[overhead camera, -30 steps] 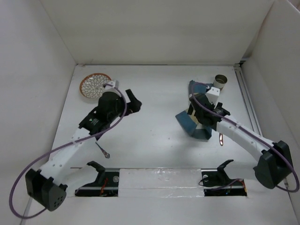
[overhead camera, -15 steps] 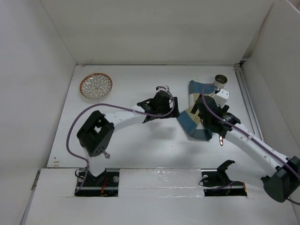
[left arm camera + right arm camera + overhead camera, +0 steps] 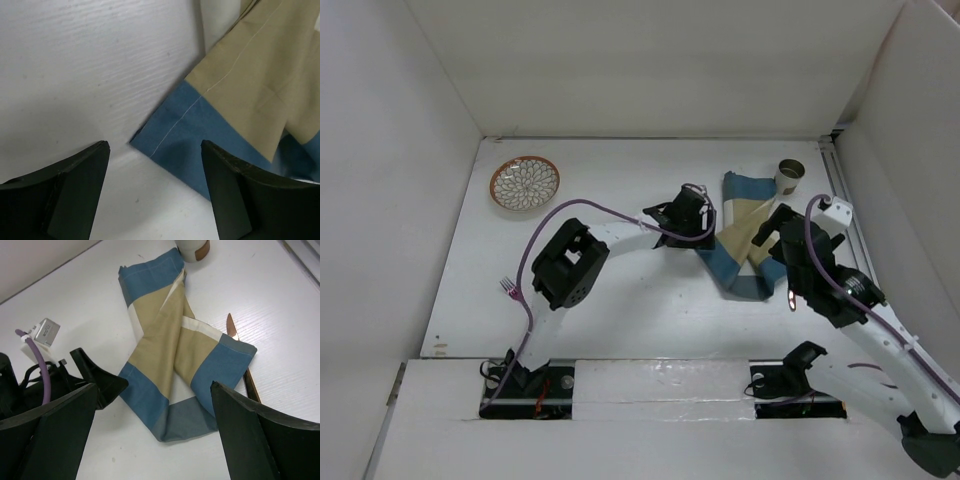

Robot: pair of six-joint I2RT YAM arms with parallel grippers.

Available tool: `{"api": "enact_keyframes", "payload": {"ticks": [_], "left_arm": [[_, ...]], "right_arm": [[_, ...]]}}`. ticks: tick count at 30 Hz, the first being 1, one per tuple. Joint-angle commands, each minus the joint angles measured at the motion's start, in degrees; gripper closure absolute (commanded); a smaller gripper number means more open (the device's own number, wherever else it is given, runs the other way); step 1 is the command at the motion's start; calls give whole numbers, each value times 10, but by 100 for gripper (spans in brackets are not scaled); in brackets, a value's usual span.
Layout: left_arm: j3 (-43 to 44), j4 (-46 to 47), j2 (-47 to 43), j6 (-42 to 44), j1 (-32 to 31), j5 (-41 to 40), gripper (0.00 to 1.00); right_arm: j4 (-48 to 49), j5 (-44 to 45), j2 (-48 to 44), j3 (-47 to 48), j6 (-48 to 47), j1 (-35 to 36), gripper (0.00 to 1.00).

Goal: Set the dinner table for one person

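Facing crumpled mat [image 3: 240, 100] corner, left fingers [image 3: 75, 190] parted

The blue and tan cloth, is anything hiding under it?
A brown knife runs under one corner of the cloth. Both its ends stick out, but its middle is covered. Whatever else lies beneath the folds cannot be seen.

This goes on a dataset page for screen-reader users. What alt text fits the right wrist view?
A rumpled blue-and-tan cloth lies on the white table, framed by the open right gripper. A cup stands at its far end, a knife lies partly under its right edge, and the left gripper is at its left.
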Motion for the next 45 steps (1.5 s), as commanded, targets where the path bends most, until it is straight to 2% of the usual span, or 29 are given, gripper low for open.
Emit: {"api": "enact_keyframes", "payload": {"ticks": [1, 4, 9, 10, 12, 14, 16, 21, 25, 26, 29, 30, 32, 36, 39, 41, 45], "left_arm": [[44, -25, 22, 13, -4, 14, 29], [73, -48, 55, 18, -10, 14, 34], [82, -57, 69, 13, -10, 8, 54], [82, -57, 69, 13, -10, 8, 65], [87, -57, 74, 13, -10, 2, 79], [93, -70, 74, 7, -10, -6, 100], [100, -76, 67, 7, -10, -17, 100], [106, -127, -6, -4, 12, -114, 100], [87, -178, -123, -27, 54, -202, 100], [56, -188, -143, -35, 76, -225, 100], [-19, -181, -222, -51, 125, -232, 100], [-76, -163, -239, -58, 137, -227, 100], [-130, -150, -274, -67, 159, -220, 100], [-243, -104, -296, -86, 202, -197, 100], [-284, -81, -288, -92, 202, -190, 100], [-290, -75, -278, -92, 202, -183, 100], [-302, -62, -267, -97, 202, -171, 100]], "right_arm": [[-7, 14, -16, 22, -23, 5, 0], [-7, 9, -28, 22, -23, 5, 0], [-13, 9, -33, 27, -23, 5, 0], [-13, 9, -38, 27, -23, 5, 0], [-13, 9, -44, 27, -28, 5, 0], [-13, 9, -44, 27, -28, 5, 0], [-5, 4, -44, 22, -33, 5, 0], [43, -35, -18, 2, -56, 5, 0], [72, -64, 26, -9, -67, 5, 0], [89, -72, 43, -16, -67, 5, 0], [125, -119, 72, -33, -82, -8, 0], [137, -131, 100, -43, -82, -16, 0], [161, -163, 134, -49, -87, -24, 0], [175, -200, 208, -49, -69, -30, 0], [226, -249, 216, -89, -55, -24, 0], [287, -279, 216, -131, -43, -24, 0], [344, -341, 256, -156, -52, -24, 0]]}}
